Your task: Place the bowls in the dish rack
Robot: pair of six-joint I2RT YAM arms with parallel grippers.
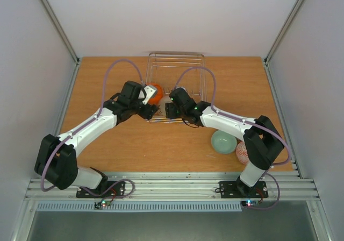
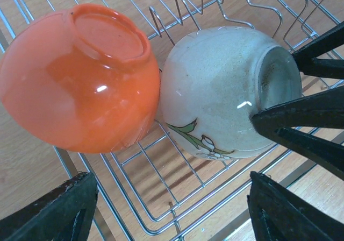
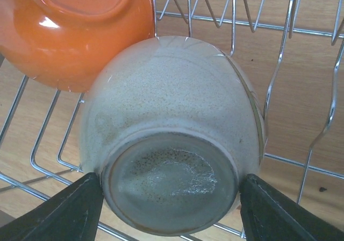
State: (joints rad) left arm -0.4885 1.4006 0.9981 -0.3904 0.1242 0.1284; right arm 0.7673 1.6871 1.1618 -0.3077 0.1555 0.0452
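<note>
**Left gripper** – fingers spread wide at the lower corners of the left wrist view. They hold nothing and nothing lies between them. The gripper hangs over the near left edge of the dish rack.

**Right gripper** – fingers set apart at the lower corners of the right wrist view. They sit one on each side of the foot ring of the speckled cream bowl, hard against it. It cannot be told whether they pinch the bowl or only flank it.

**Table** – wooden top carrying two bowls at the lower right of the top view, beside the right arm.
- The mint-green bowl sits upright.
- The red-and-white patterned bowl is just beside it on the right, partly behind the arm.

**Dish rack** – silvery wire, at the upper centre of the top view, holding two bowls in its near left part.
- The orange bowl is tipped with its foot toward the left wrist camera.
- The speckled cream bowl lies on its side with a leaf-and-flower motif on its wall.
- The two bowls touch wall to wall.

**Count**
- Bowls: four, two in the rack and two on the table.
- Dish rack: one.
- Grippers: two.
</note>
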